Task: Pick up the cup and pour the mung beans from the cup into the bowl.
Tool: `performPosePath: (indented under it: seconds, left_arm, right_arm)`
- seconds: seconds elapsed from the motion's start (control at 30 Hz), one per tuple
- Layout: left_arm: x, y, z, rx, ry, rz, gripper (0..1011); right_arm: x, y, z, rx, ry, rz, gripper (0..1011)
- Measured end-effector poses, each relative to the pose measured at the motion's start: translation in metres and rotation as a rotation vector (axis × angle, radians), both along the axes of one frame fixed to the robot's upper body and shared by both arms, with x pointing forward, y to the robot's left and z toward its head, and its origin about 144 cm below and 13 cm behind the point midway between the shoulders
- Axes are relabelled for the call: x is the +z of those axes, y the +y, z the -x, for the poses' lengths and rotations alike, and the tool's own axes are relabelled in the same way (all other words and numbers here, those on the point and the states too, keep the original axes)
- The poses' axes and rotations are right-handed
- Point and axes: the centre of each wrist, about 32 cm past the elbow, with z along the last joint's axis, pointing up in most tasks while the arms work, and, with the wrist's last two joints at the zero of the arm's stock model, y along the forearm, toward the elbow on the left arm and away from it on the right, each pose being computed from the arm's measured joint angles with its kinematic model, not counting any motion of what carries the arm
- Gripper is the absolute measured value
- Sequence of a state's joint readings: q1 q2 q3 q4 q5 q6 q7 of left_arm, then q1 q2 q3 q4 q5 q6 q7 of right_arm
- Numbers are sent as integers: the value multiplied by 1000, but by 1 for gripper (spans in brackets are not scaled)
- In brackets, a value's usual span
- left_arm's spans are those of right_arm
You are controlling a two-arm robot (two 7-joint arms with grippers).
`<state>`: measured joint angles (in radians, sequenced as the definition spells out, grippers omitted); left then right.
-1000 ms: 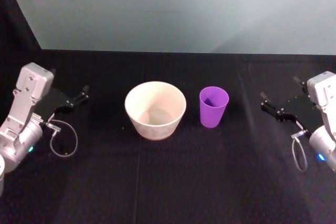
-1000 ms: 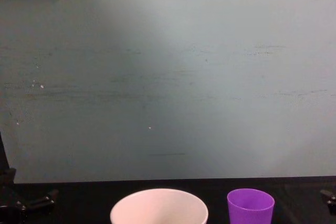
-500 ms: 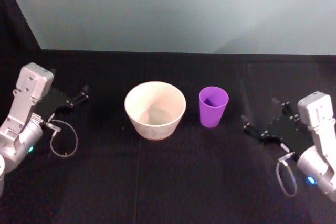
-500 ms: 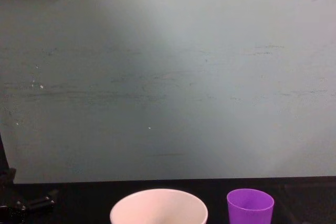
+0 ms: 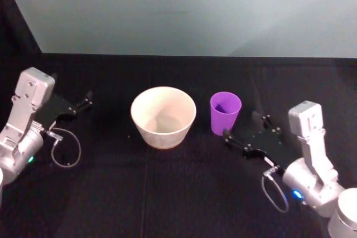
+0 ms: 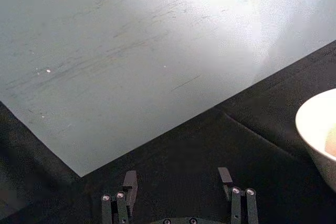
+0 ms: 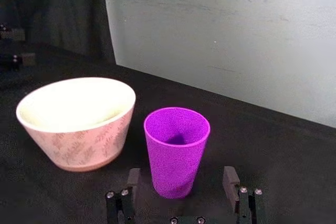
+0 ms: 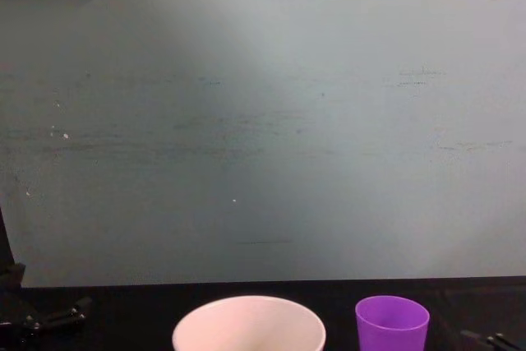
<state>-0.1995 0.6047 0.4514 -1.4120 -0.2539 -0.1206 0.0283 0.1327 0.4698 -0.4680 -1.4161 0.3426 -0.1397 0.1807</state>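
Right wrist view, claw point(image 7: 181, 172) spread, facing cup point(image 7: 177, 148)

head above, chest low, both show bowl point(image 5: 162, 135)

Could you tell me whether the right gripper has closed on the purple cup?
No, the right gripper is open, its fingers spread to either side of the cup without touching it.
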Motion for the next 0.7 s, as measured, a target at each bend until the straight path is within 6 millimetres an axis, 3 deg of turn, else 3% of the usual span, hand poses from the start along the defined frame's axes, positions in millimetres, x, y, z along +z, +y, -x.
performPosePath:
  seconds: [0.7]
  left_arm:
    - [0,0,0,0,0,0,1000]
  right_arm:
    - [-11,31,-33,-26,5,-57,1003]
